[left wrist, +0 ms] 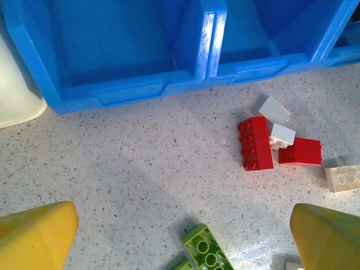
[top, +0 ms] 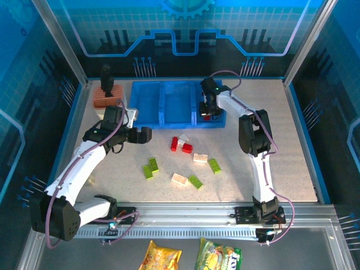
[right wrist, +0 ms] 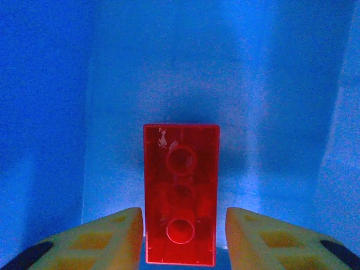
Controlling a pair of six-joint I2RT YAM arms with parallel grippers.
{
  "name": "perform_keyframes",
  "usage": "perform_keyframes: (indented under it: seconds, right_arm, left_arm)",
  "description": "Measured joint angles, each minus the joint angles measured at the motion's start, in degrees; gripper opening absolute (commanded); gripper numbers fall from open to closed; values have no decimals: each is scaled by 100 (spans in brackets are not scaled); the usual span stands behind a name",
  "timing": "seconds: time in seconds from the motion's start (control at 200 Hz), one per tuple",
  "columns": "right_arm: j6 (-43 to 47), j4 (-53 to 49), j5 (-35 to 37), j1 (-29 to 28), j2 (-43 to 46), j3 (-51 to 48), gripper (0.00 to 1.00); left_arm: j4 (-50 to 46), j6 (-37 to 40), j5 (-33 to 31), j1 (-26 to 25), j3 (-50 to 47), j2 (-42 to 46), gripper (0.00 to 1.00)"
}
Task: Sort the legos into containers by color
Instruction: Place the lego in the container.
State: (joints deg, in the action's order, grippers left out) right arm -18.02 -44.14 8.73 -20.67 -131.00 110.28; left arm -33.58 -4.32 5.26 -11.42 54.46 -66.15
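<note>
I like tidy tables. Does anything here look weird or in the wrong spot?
Nothing looks broken or spilled. The odd ones are a yellow snack packet and a green snack packet, lying on the near side of the rail, away from the legos on the table.

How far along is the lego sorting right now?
Little looks done. Just released: one red brick between the right gripper's fingers, inside the tray's right compartment. Remaining: two red bricks, white bricks and green bricks on the table, with the open left gripper above them.
</note>
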Motion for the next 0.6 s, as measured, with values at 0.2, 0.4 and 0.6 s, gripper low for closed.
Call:
perform_keyframes:
  seconds: [0.2,0.4,0.6]
  right_arm:
    - [0,-7,7,-39,411,-210,44]
    - [0,-42,2,-190,1298,-741,44]
    - [-22,-37,-28,-407,2144,-1550,44]
  left_arm:
    - [0,-2,0,0,0,0,97]
    - [-17,-22,0,-2,0,-9,95]
    - [-205,-131,-52,-74,17,-175,94]
